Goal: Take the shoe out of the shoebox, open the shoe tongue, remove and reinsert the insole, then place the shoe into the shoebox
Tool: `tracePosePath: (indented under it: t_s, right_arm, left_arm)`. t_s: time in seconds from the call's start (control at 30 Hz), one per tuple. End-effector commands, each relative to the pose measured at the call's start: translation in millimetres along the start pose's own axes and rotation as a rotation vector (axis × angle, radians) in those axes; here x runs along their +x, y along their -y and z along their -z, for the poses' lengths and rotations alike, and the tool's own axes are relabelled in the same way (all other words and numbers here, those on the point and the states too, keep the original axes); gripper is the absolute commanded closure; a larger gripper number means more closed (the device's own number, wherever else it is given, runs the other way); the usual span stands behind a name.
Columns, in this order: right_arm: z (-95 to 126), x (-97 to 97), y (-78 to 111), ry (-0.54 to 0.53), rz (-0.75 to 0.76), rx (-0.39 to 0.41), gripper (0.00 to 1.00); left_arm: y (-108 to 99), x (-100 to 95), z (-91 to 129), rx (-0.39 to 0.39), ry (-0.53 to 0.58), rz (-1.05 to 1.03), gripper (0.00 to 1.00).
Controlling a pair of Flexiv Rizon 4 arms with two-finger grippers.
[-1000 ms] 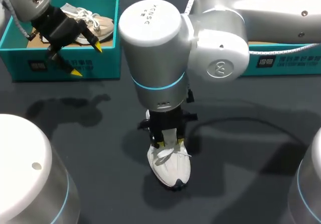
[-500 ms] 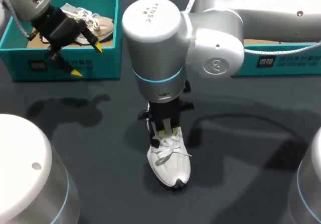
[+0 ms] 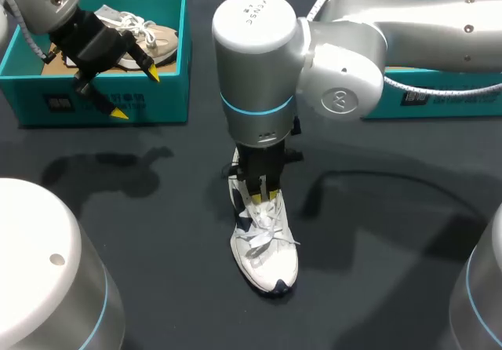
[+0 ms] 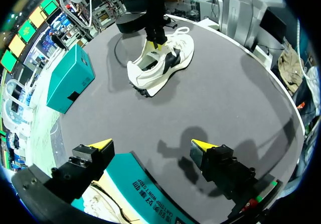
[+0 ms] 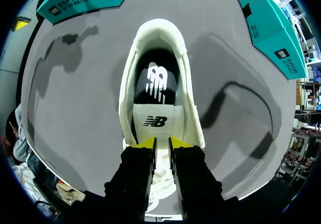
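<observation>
My right gripper point(image 5: 161, 142) is almost closed, tips at the white shoe's point(image 3: 268, 260) tongue point(image 5: 155, 121); I cannot tell if it pinches anything. The shoe sits on the table point(image 3: 376, 287). My left gripper point(image 3: 136, 93) hangs wide open, empty, over the shoebox's point(image 3: 169, 103) front wall.

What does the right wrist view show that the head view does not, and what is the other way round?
Only the right wrist view shows the inside of the white shoe: its dark insole. Only the head view shows the second shoe lying inside the shoebox, and the white shoe's toe. Both show the white shoe on the table, the right gripper at its tongue, and the teal shoebox.
</observation>
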State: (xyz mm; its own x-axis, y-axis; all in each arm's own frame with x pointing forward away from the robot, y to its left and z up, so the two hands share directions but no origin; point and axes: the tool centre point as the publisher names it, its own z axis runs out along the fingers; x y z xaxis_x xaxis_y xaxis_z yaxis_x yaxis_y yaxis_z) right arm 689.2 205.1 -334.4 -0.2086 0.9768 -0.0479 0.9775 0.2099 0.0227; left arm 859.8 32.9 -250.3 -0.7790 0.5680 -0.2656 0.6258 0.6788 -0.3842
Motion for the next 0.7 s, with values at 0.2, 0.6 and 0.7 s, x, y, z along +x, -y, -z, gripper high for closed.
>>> tracePosePath:
  t_s: [0.2, 0.6, 0.7]
  right_arm:
    - [-7.4, -0.4, -15.0, 0.002, 0.07, -0.03, 0.82]
    - [19.8, -5.1, -27.6, 0.038, 0.176, -0.085, 0.8]
    - [42.2, -4.9, -27.2, 0.069, 0.286, -0.132, 0.76]
  left_arm:
    - [0.1, 0.3, 0.4, -0.003, -0.001, -0.001, 0.0]
    - [0.1, 0.3, 0.4, -0.003, -0.001, -0.001, 0.0]
    - [0.1, 0.3, 0.4, -0.003, -0.001, -0.001, 0.0]
